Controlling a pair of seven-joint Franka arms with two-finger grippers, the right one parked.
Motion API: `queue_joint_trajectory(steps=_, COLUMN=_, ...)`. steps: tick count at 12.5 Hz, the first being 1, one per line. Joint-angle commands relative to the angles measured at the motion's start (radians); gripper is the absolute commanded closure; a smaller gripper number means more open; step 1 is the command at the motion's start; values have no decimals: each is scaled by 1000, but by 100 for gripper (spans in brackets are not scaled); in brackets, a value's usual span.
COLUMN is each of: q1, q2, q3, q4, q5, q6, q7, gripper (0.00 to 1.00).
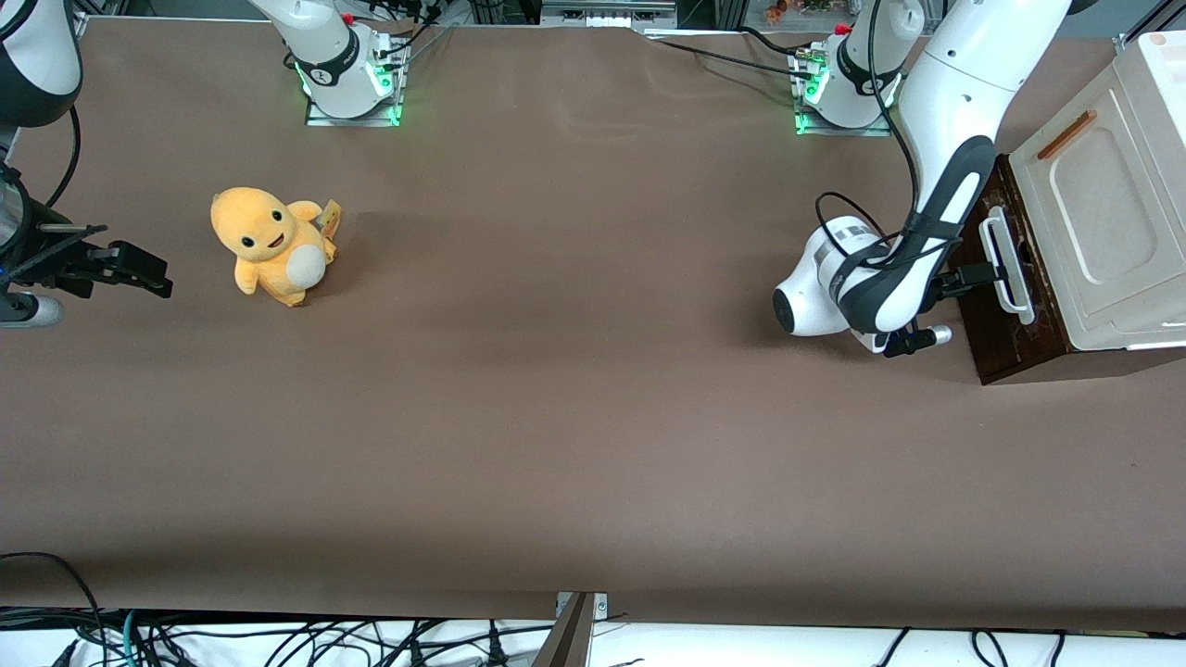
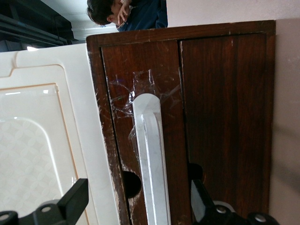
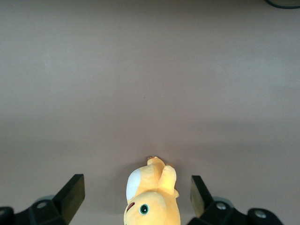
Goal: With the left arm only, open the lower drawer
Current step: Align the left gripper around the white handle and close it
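**Gripper straddling drawer handle**

Lower drawer (image 1: 996,278) sits shut at the bench's working-arm end, under the cream panel (image 1: 1103,208). White bar handle (image 2: 151,159) is the hold (rigid, probably slick). Left arm's gripper (image 2: 136,206) is spread open around it, not clamped. Plush toy (image 1: 273,245) well apart.

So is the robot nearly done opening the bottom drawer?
Not yet. Done: the left arm has reached in front of the lower drawer, and its gripper is open with one finger on each side of the white bar handle. In hand: lining up the grasp. Left: closing on the handle and pulling, since the dark wooden front sits flush and no inside shows.
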Motion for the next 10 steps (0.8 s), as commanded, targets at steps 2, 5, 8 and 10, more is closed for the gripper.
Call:
queue_joint_trajectory(steps=2, q1=33, q2=13, q3=-4, q4=-10, q5=53, q6=1, q7=-13, gripper=4)
queue_joint_trajectory(steps=5, q1=41, q2=24, q3=-4, q4=-10, q5=54, q6=0, q7=-28, gripper=4)
queue_joint_trajectory(steps=8, q1=46, q2=39, q3=-3, q4=-10, q5=61, q6=-3, q7=-48, gripper=8)
queue_joint_trajectory(steps=10, q1=46, q2=40, q3=-3, q4=-23, q5=62, q6=-7, q7=-51, gripper=14)
